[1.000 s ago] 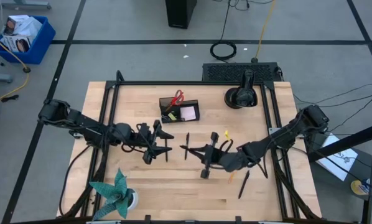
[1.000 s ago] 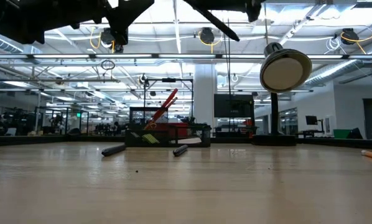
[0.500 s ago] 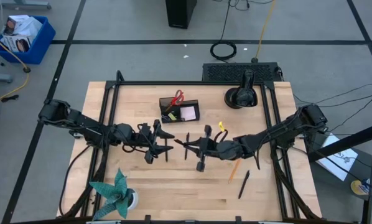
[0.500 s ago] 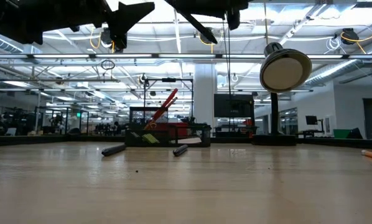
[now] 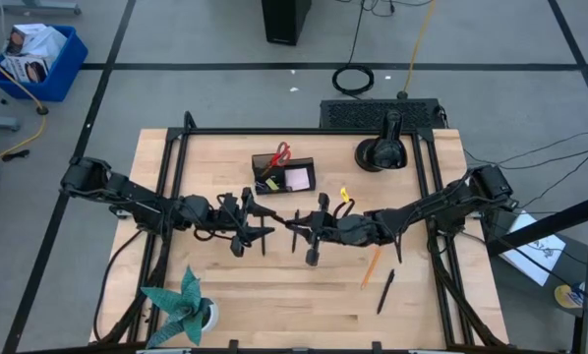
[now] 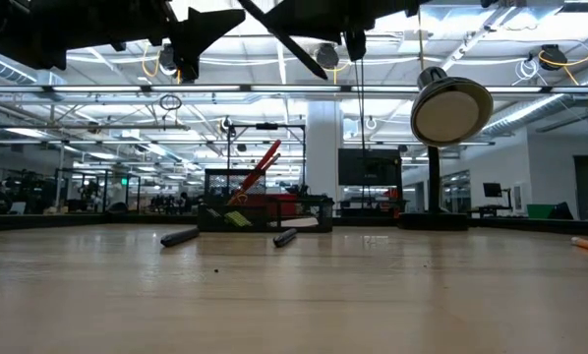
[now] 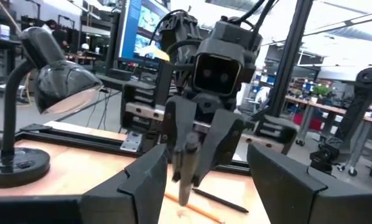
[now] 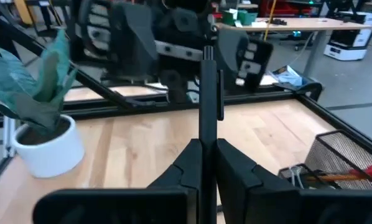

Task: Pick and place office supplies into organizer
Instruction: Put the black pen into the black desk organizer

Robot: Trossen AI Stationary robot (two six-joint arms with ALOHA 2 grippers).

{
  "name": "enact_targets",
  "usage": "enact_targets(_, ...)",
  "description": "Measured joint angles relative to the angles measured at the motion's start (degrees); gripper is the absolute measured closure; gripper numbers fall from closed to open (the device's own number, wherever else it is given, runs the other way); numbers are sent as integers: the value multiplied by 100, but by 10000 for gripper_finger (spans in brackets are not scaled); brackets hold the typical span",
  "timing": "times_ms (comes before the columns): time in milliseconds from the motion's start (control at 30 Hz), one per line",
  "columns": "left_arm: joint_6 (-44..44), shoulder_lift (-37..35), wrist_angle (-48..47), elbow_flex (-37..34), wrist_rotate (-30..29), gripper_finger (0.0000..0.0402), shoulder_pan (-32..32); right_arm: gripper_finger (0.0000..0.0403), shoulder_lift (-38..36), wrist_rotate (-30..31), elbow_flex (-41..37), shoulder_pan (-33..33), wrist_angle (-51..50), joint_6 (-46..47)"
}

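1. The pen [image 8: 208,93] is pinched at a slant between my right gripper's [image 8: 204,146] closed fingers, above mid-table at the high view's centre.
2. My left gripper [image 5: 258,227] faces it from just left of centre, fingers [image 7: 285,180] partly spread and holding nothing.
3. The organizer [image 5: 284,175] sits above centre in the high view, red scissors [image 5: 277,155] in its cup, pink pad [image 5: 298,178] in its tray.
4. A pencil [image 5: 371,267] and another pen [image 5: 384,291] lie lower right of centre.
5. A lamp [image 5: 382,149] stands upper right; a potted plant [image 5: 183,303] lower left.
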Motion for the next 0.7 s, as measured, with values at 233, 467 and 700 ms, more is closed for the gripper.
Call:
enact_targets(233, -28, 0, -9, 0, -140, 176, 38, 384, -4, -188, 0, -20, 149, -4)
enact_targets(467, -87, 1, 115, 0, -178, 176, 78, 384, -4, -184, 0, -22, 150, 11)
enact_targets(700, -120, 78, 183, 92, -180, 176, 85, 384, -4, -155, 0, -41, 175, 11)
